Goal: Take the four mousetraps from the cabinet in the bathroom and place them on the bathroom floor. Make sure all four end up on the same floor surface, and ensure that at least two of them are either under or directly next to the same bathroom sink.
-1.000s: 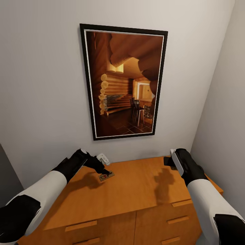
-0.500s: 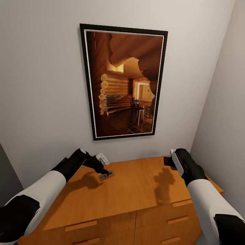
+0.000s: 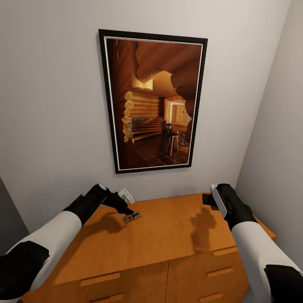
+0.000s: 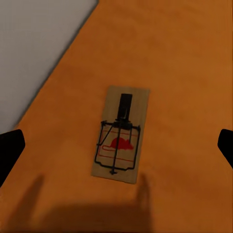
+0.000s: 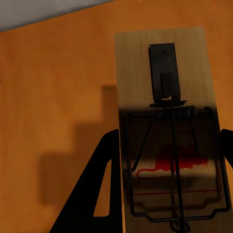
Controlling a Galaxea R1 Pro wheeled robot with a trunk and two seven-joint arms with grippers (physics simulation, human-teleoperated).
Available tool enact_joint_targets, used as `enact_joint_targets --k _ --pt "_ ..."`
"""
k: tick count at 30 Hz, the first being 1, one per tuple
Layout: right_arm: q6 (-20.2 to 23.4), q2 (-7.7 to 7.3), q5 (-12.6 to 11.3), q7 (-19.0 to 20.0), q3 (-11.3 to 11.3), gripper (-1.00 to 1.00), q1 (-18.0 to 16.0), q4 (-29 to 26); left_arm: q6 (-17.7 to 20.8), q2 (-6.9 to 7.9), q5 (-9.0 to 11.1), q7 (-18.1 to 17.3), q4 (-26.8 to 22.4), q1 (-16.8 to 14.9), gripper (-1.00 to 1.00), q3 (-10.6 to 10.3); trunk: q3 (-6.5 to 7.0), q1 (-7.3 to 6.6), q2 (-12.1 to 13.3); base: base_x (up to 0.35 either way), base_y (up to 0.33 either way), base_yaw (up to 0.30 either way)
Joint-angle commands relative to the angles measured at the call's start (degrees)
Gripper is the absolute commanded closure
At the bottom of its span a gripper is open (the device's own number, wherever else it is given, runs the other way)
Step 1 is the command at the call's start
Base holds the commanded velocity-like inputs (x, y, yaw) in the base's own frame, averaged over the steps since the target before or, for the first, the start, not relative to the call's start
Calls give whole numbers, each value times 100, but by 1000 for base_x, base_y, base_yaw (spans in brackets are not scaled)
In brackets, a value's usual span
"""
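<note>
Lowered left gripper straddles mousetrap on cabinet.

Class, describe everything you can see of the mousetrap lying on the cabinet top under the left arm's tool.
The mousetrap is a flat rectangular board of pale, wood-looking material. It carries a thin black wire frame, a small black block near one end and a red mouse-shaped mark under the wire. It lies flat on the orange-brown cabinet top, near the top's edge by the grey wall. The left tool hangs right over it with its dark fingers spread either side, not touching it.
</note>
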Motion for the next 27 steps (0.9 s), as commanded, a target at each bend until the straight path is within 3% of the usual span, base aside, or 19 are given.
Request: enact_joint_targets --k 1,2,6,27 --pt "15 0 -69 -42 -1 100 -6 -6 25 -1 -20 32 4 -5 -100 -14 -11 2 -9 0 0 0" --pt "14 0 -69 -42 -1 100 -8 -6 4 -9 -11 244 50 -5 -100 -11 -11 2 -9 0 0 0" --pt "14 -5 -69 -43 -1 100 -6 -4 -20 -21 -3 450 150 -5 -100 -17 -11 2 -9 0 0 0" --pt "18 -2 -69 -45 -1 100 -5 1 62 -23 32 561 114 -5 -100 12 -11 2 -9 0 0 0"
